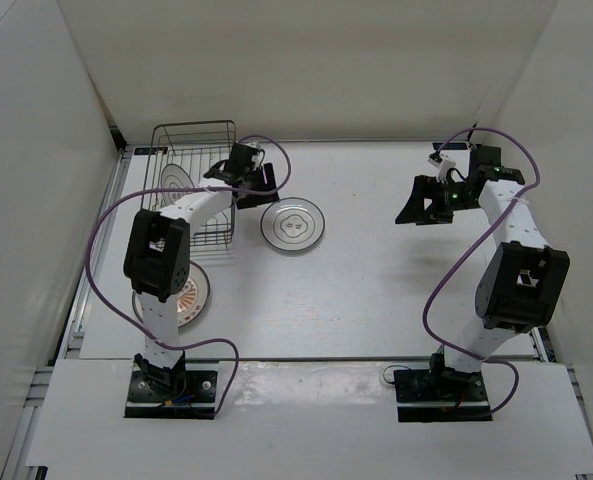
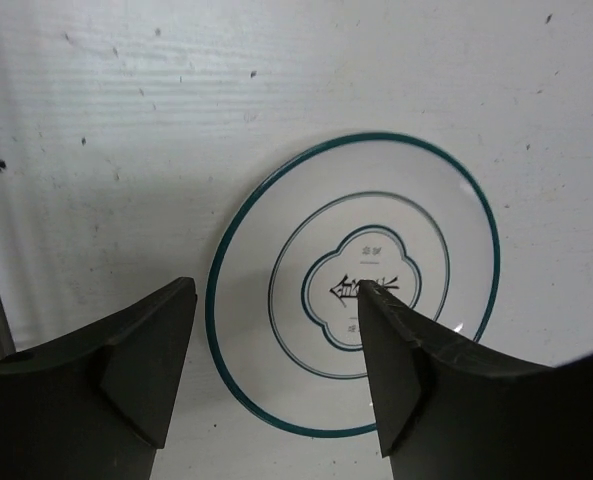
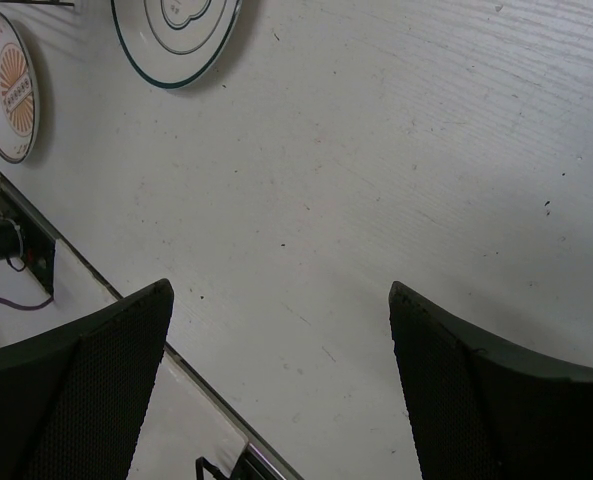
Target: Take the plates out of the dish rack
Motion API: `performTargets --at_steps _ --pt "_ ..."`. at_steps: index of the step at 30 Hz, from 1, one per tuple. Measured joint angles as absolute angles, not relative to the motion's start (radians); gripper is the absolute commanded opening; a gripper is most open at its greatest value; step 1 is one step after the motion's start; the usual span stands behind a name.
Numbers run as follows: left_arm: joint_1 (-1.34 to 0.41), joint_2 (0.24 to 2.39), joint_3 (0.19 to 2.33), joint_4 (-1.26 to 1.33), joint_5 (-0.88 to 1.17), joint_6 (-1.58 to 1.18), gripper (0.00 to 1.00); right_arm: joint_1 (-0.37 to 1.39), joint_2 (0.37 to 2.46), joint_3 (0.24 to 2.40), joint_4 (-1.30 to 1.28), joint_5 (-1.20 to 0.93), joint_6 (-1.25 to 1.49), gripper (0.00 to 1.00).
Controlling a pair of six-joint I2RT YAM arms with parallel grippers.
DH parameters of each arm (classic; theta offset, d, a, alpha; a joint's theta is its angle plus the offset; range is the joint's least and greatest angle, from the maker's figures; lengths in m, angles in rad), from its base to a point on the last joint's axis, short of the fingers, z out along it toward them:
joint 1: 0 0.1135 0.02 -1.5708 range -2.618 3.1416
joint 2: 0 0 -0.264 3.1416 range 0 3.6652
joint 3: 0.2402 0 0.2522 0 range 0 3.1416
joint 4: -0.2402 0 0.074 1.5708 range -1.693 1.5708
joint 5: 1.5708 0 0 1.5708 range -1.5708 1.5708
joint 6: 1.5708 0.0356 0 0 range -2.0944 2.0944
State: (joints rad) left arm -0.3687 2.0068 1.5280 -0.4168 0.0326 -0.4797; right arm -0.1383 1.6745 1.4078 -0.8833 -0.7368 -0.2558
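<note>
Count: plates three, rack one, arms two, grippers two

Dish rack (image 1: 201, 150): dark wire, far left of the white table (image 1: 376, 290), raised wire back towards the rear wall

Plate 1, line-patterned plate (image 1: 179, 178): the only plate in the rack. It stands on edge among the prongs, with its face towards the overhead camera. The left arm crosses the rack just to its right

Plate 2, teal-ringed plate (image 1: 292, 226): flat on the table, just right of the rack and apart from it. It has a teal rim, one inner ring and a lobed centre outline with small dark characters inside

Plate 3, sunburst plate (image 1: 191, 298): flat on the table on the near side of the rack. The left arm's elbow housing partly covers it in the overhead view. Orange-red rays show at its centre

Left gripper (image 2: 276, 330): jaws well parted, nothing between them. It hangs over the teal-ringed plate. In the wrist view one finger (image 2: 411, 370) overlaps the plate's centre, and the other sits outside the rim over bare table. Contact between fingertip and plate cannot be judged

Right gripper (image 3: 281, 385): jaws wide and empty, over bare table at the far right, well apart from the rack and all three plates

Purple cables: two, one looping along each arm
</note>
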Motion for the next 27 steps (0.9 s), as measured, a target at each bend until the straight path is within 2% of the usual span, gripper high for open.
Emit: performTargets --at_steps 5,11,18,22,27 --pt "-0.366 1.983 1.613 -0.415 0.042 -0.406 0.85 -0.138 1.674 1.407 -0.883 -0.736 -0.254 0.9" --pt "-0.312 1.782 1.573 -0.35 0.076 -0.328 0.84 -0.138 1.675 1.392 -0.877 -0.736 -0.246 0.9" --pt "-0.047 1.522 1.554 -0.363 0.041 -0.287 0.82 -0.138 1.676 1.391 -0.858 -0.736 -0.239 0.9" --pt "0.047 1.5 1.551 -0.439 0.005 -0.271 0.82 -0.138 1.677 1.391 -0.851 -0.736 -0.238 0.9" --pt "0.073 1.515 1.509 -0.521 -0.013 -0.262 0.82 -0.138 1.677 1.39 -0.842 -0.736 -0.237 0.9"
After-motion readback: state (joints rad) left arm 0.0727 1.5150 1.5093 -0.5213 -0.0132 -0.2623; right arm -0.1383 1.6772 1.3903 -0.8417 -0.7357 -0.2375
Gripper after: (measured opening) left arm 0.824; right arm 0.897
